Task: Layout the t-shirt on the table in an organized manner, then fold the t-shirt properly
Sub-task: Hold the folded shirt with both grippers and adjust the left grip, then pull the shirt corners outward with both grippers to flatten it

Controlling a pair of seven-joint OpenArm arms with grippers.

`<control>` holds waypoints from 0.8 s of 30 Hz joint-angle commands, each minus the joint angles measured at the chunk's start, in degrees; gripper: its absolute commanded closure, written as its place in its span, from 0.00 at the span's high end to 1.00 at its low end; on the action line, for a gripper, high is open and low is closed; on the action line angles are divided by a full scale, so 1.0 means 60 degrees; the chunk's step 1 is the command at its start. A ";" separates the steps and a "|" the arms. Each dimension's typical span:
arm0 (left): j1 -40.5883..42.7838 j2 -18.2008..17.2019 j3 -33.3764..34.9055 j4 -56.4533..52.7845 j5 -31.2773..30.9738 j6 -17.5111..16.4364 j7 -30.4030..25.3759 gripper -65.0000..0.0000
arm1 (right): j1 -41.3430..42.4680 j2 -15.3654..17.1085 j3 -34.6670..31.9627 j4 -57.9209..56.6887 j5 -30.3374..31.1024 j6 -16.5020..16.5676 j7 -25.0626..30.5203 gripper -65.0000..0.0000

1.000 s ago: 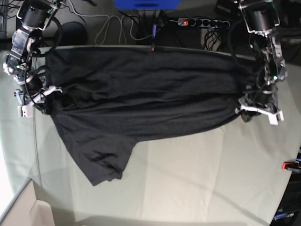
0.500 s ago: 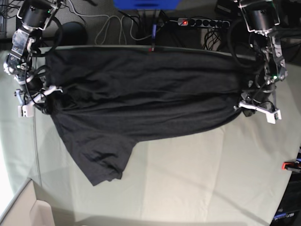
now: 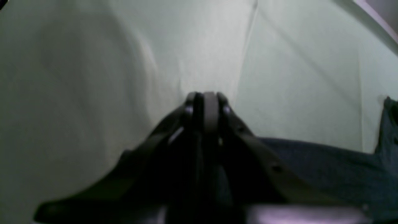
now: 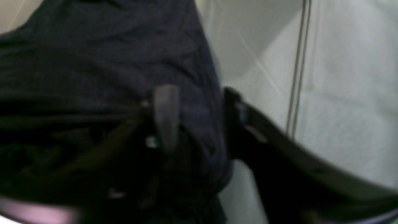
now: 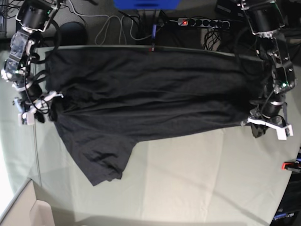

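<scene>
The left tool (image 3: 206,99) has its dark, strap-like fingers pressed together, the tips meeting over pale cloth; whether any fabric is caught between them cannot be told, though dark knit lies right behind and beside them. In the base view this tool (image 5: 269,123) sits at the shirt's hem end, further out toward the counter's edge than a second ago, and the hem has stretched along with it. The right tool (image 4: 196,105) is spread — one grey rounded fingertip (image 4: 166,112) rests on the fabric, the other dark finger stands apart on the far side of a soft fold that lies in the gap. A second ago it was clamped on that sleeve end; now the jaws have let go, and the tool (image 5: 40,106) has shifted only slightly. The t-shirt (image 5: 146,89) is a dark charcoal knit, matte and softly wrinkled, spread long across the far half of the counter (image 5: 197,179), with one sleeve (creased and lumpy) trailing toward the near side. The counter's cover is pale greenish-grey cloth, marked by straight creases. A small red clamp (image 5: 288,165) grips its edge.
</scene>
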 commanded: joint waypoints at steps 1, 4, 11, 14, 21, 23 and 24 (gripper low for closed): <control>-0.0385 -0.0194 -0.0207 0.0171 -0.0087 -0.0025 -0.0306 0.00 | 0.0234 0.0149 0.0063 0.0316 0.0232 -0.0016 0.0247 0.49; -0.0708 -0.0180 -0.0573 0.0083 -0.0087 -0.0040 -0.0306 0.00 | 0.0630 0.0135 0.0093 0.0389 0.0232 -0.0016 0.0086 0.57; -0.1426 -0.0238 -0.0691 0.0068 -0.0029 -0.0040 -0.0306 0.00 | 0.3018 0.0398 0.0005 -0.2087 0.0173 -0.0016 -0.1174 0.58; -0.1572 -0.0238 -0.0617 0.0068 -0.0029 -0.0040 -0.0291 0.00 | 0.4146 0.0794 0.0005 -0.4095 0.0173 -0.0016 -0.1203 0.57; -0.1748 -0.0194 -0.0603 -0.0430 -0.0029 -0.0040 -0.0291 0.00 | 0.5392 0.1248 -0.1226 -0.6834 0.0158 -0.0016 -0.0529 0.57; -0.1763 -0.0209 -0.0603 -0.0635 -0.0029 -0.0040 -0.0291 0.00 | 0.5260 0.1233 -0.1856 -0.6908 0.0158 -0.0016 -0.0060 0.57; -0.1748 -0.0224 -0.0603 -0.0664 -0.0058 -0.0040 -0.0291 0.00 | 0.5113 0.1233 -0.2135 -0.6908 0.0158 -0.0016 0.0101 0.57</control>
